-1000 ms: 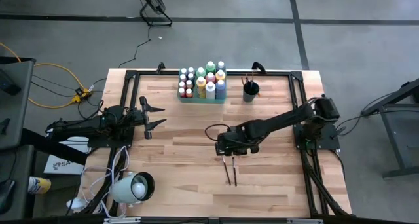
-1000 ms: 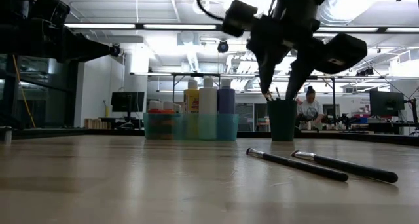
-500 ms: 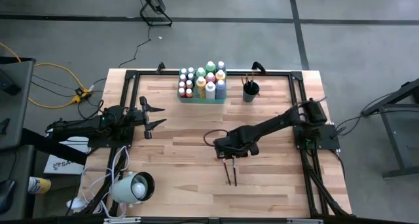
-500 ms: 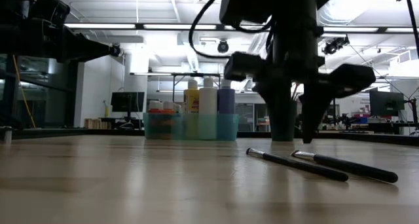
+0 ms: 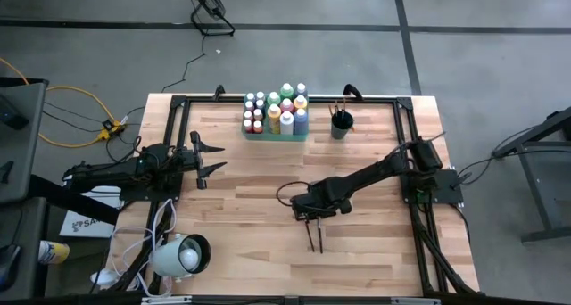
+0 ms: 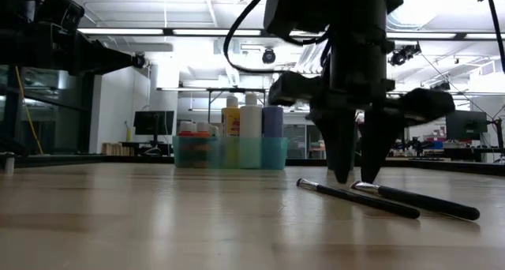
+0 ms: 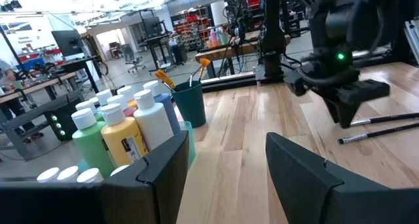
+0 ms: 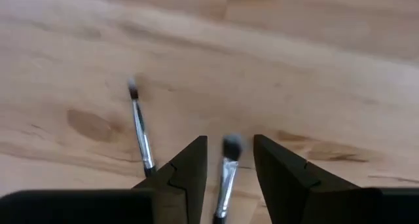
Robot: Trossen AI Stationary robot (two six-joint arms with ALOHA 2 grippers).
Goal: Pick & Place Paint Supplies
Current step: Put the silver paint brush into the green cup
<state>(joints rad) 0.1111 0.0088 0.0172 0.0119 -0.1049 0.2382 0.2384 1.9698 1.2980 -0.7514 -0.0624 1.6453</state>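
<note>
Two thin dark-handled paintbrushes (image 5: 314, 235) lie side by side flat on the wooden table, bristle ends toward the far edge. My right gripper (image 8: 229, 160) points down just above them, open. Its fingers stand on either side of the bristle end of one brush (image 8: 226, 168) without touching it; the other brush (image 8: 139, 135) lies beside them. In the low view the fingertips (image 6: 341, 171) hang close over the table. Paint bottles (image 5: 277, 109) stand in a green tray at the far edge. My left gripper (image 7: 226, 162) waits open and level at the table's left.
A dark cup (image 5: 342, 123) holding more brushes stands right of the green tray (image 5: 277, 134). A black metal frame (image 5: 410, 162) runs along the table's edges. A white round lamp head (image 5: 183, 255) sits at the near left corner. Bare wood lies around the two brushes.
My right gripper has come down toward the two brushes and a little toward the table's near edge, still pointing down. Its fingertips now hang just above the table, astride one brush's bristle end. The brushes have not moved.
</note>
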